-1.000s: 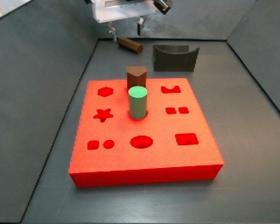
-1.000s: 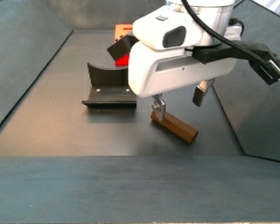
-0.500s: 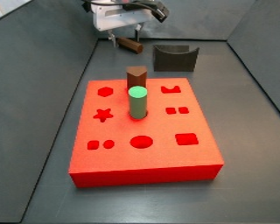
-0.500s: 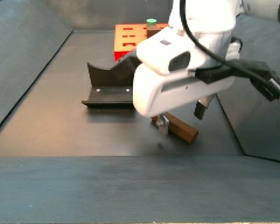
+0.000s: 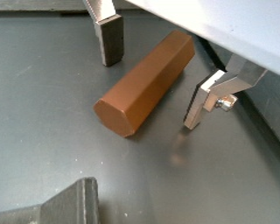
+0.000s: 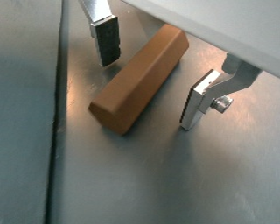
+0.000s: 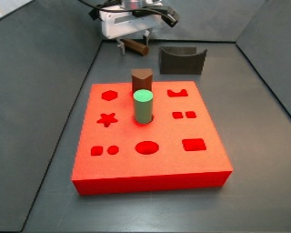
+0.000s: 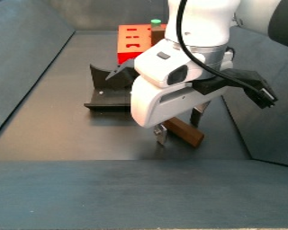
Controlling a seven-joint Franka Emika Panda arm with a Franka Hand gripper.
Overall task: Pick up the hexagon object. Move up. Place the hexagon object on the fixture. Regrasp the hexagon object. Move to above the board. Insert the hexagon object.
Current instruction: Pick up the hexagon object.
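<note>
The hexagon object (image 5: 146, 83) is a slim brown faceted peg lying flat on the grey floor; it also shows in a wrist view (image 6: 139, 78) and in both side views (image 7: 135, 45) (image 8: 185, 136). My gripper (image 5: 156, 77) is open and low over it, with one finger on each side of the peg and a gap to each. The gripper also shows in a side view (image 8: 180, 132). The fixture (image 7: 181, 60) stands just left of the gripper. The red-orange board (image 7: 148, 159) lies nearer the front.
A green cylinder (image 7: 143, 106) and a stouter brown peg (image 7: 141, 79) stand upright in the board. Sloped grey walls close in the floor on both sides. The fixture also shows in a side view (image 8: 111, 90), left of the gripper.
The gripper has come down from above the peg until its open fingers straddle it near the floor. The peg has not moved.
</note>
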